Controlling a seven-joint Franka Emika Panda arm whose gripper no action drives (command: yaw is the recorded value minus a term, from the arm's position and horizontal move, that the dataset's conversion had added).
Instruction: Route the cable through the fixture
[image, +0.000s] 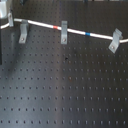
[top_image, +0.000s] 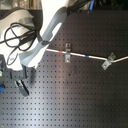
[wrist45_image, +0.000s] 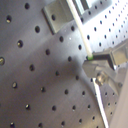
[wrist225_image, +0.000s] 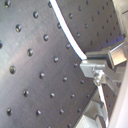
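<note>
Cable pinched in gripper beside fixture.

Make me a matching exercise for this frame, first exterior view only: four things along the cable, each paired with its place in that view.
Things:
1. red band
2. blue band
3. fixture
4. pale slanted clip

Places in the first exterior view:
A. far right, near the frame edge
B. on the cable, just left of the upright clip
C. far left, under the cable's left stretch
D. on the cable, between the upright clip and the right-hand clip

Pairs: 1-B, 2-D, 3-C, 4-A
</note>
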